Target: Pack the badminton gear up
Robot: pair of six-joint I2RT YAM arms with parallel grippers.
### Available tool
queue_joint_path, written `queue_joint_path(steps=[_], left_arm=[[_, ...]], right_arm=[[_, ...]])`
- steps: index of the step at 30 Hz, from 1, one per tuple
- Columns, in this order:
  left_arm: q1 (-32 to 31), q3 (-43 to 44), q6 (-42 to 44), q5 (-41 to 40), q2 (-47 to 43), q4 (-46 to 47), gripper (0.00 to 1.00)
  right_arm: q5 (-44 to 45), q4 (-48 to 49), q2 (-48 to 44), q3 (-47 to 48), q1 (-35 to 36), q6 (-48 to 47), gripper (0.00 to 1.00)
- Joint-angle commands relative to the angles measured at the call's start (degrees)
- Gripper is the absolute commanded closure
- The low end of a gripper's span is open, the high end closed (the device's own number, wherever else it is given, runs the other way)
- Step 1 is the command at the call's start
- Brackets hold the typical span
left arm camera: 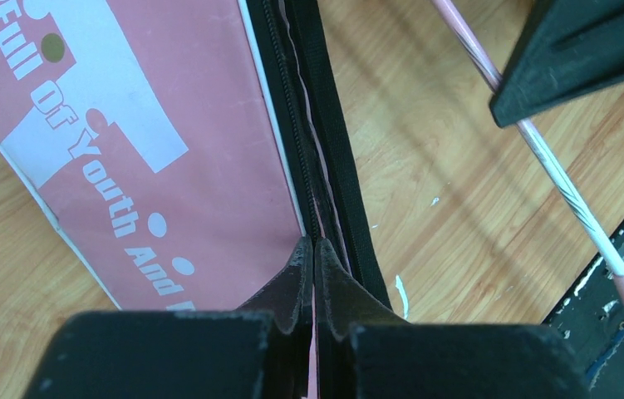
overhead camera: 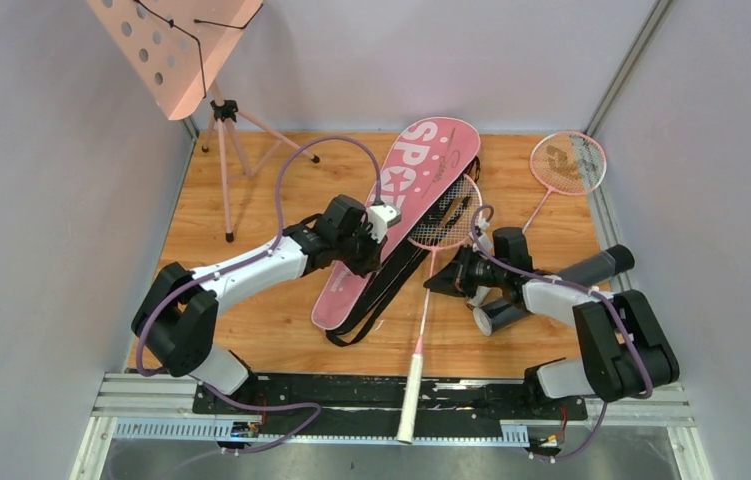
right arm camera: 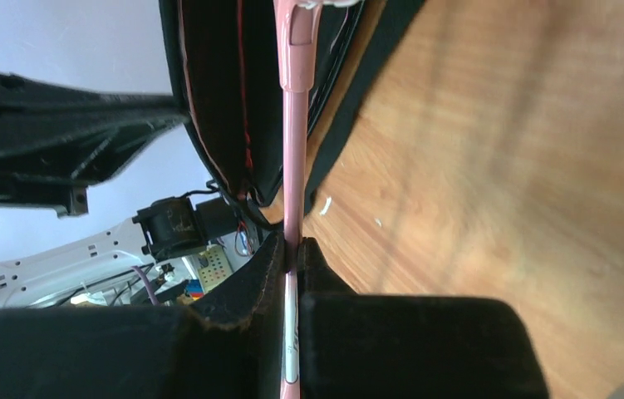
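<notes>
Pink racket bag (overhead camera: 431, 150): lies flat, zip side gaping. At its black zip edge: left gripper (left arm camera: 314, 245), pinched tight on the fabric. Beside the bag's opening: right gripper (right arm camera: 294, 245), clenched on the shaft of the first racket (overhead camera: 446, 225), head overlapping the bag's open edge. Right of the bag, apart: second racket (overhead camera: 569, 162). Step in hand, likely: loading the first racket. Next move calls for feeding the head deeper into the bag with the edge kept parted.
</notes>
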Motion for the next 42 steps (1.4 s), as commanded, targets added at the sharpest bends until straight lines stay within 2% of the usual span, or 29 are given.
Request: queue_joint_path(steps=[1, 7, 10, 12, 14, 15, 17, 21, 30, 37, 41, 42], left_arm=[[0.01, -0.47, -0.37, 0.99, -2.92, 0.94, 1.00], [0.02, -1.64, -1.03, 2.21, -2.55, 1.29, 1.00], [0.01, -2.62, -1.12, 2.44, -3.03, 2.39, 1.00], [0.01, -2.85, -1.81, -0.25, -3.15, 2.12, 0.99], [0.01, -2.84, -3.36, -3.54, -3.07, 1.64, 0.88], [0.01, -2.81, -3.67, -3.94, -2.96, 1.72, 0.76], [0.01, -2.80, -3.62, -4.42, -2.56, 2.34, 0.62], [-0.05, -2.15, -3.48, -7.25, -0.62, 2.16, 0.42], [-0.97, 0.03, -2.44, -14.71, 4.88, -0.79, 0.21], [-3.01, 1.16, -1.47, -22.47, 7.42, -0.79, 0.20], [-4.34, 1.73, -0.63, -25.95, 7.49, -1.13, 0.29], [-4.94, 1.84, -0.37, -26.36, 7.28, -1.20, 0.36]], right_arm=[[0.02, 10.29, 3.77, 4.94, 0.15, -1.61, 1.00], [-1.22, 23.53, 10.14, 4.09, 0.22, 4.13, 1.00], [-1.59, 24.08, 11.52, 4.81, 0.33, 4.45, 1.00], [-1.25, 23.36, 11.15, 4.77, 0.55, 3.94, 1.00], [-0.20, 21.95, 10.51, 4.75, 1.18, 3.15, 1.00], [0.11, 21.82, 10.39, 4.74, 1.59, 2.94, 1.00], [0.63, 22.15, 10.37, 4.73, 2.79, 2.79, 1.00], [0.43, 23.53, 11.91, 5.06, 4.23, 3.18, 1.00], [0.65, 24.59, 10.75, 4.37, 5.53, 4.87, 1.00], [0.90, 24.39, 9.45, 3.51, 6.29, 5.33, 1.00], [0.65, 24.30, 8.89, 3.02, 6.68, 5.38, 1.00], [0.73, 24.23, 8.56, 2.78, 6.83, 5.47, 1.00]])
